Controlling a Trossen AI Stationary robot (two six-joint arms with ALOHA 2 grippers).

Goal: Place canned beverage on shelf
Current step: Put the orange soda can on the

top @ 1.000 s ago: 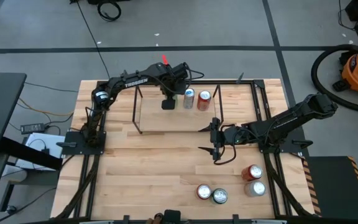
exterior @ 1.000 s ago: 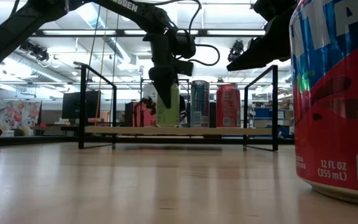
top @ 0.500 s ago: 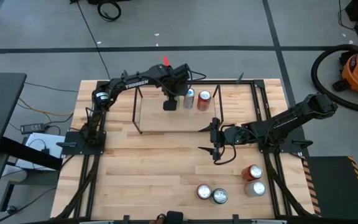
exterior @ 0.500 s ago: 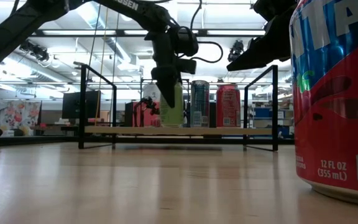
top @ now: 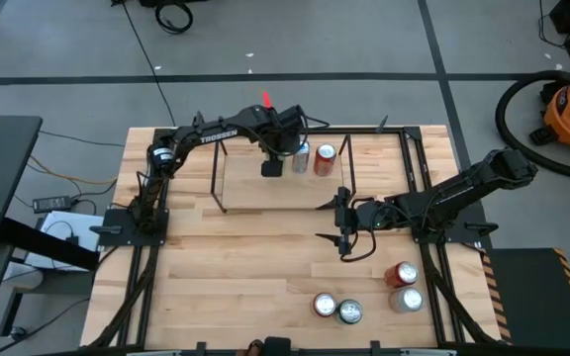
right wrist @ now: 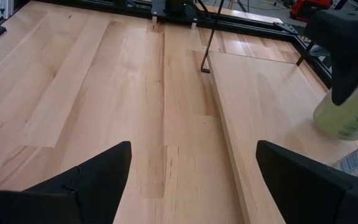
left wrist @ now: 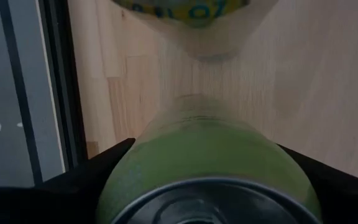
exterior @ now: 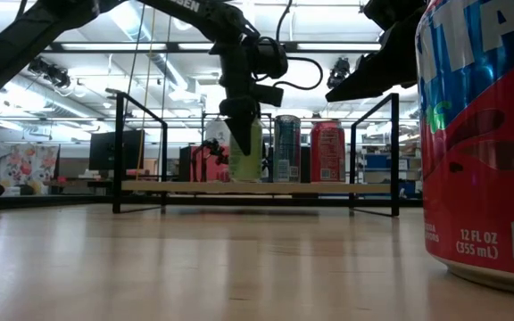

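Observation:
My left gripper (top: pixel 271 167) reaches over the shelf (top: pixel 250 193), a low black rod rack with a light wood deck (exterior: pixel 186 186). It is shut on a pale green can (exterior: pixel 247 153). The can stands just left of a dark silver-blue can (top: pixel 302 152) and a red can (top: pixel 325 155), which rest upright on the deck. The green can fills the left wrist view (left wrist: pixel 207 158). My right gripper (top: pixel 341 225) is open and empty above the table's middle, near the shelf's front right corner. My left gripper pinches the green can's round side wall (left wrist: pixel 126 171) between its two fingers, one on each side. The fingers (exterior: pixel 238 129) come from above, pointing down along the can's upper part. The can is upright with its base at the deck; I cannot tell whether it touches.
Several cans stand at the table's near right: a red one (top: pixel 401 274), a silver one (top: pixel 407 298) and two more (top: pixel 324 305) (top: pixel 349 312). One red can (exterior: pixel 484 134) fills the low view's right side. A black frame (top: pixel 419 178) edges the table.
My left gripper has gone a little toward the table's right edge along the shelf, carrying the green can closer to the dark silver-blue can. The can has stayed upright.

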